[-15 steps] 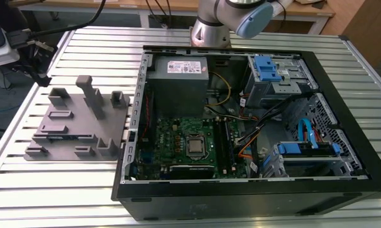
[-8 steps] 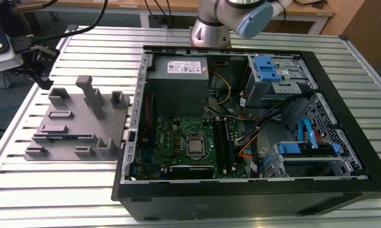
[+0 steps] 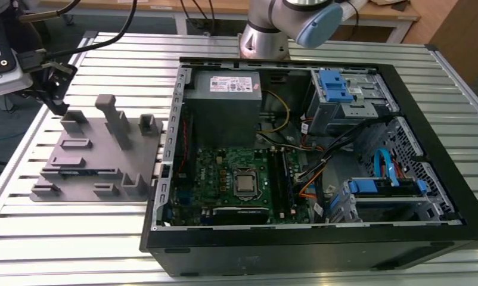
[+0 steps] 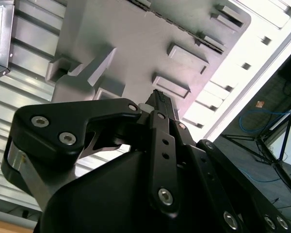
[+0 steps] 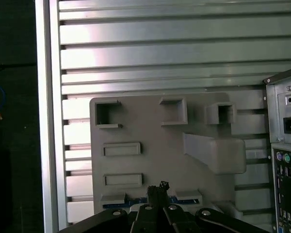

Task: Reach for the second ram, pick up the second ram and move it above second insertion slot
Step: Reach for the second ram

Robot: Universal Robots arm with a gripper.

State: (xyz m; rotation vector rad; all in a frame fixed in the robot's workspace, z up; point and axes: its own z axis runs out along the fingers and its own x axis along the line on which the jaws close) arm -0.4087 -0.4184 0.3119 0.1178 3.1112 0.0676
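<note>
Exterior view: my jaws hang over the grey fixture (image 3: 88, 156) on the bench (image 3: 223, 53), left of the open computer case (image 3: 303, 250). Second wrist view: jaws pressed together, pinching nothing. First wrist view: the second ram (image 5: 128, 202) lies along the fixture's near edge, under my jaws. Risk, as I judge it: coming down shut, I would strike the stick rather than straddle it.

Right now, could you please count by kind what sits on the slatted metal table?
Grey fixture: 1
Open computer case: 1
Memory stick in the fixture: 1
Total: 3
</note>
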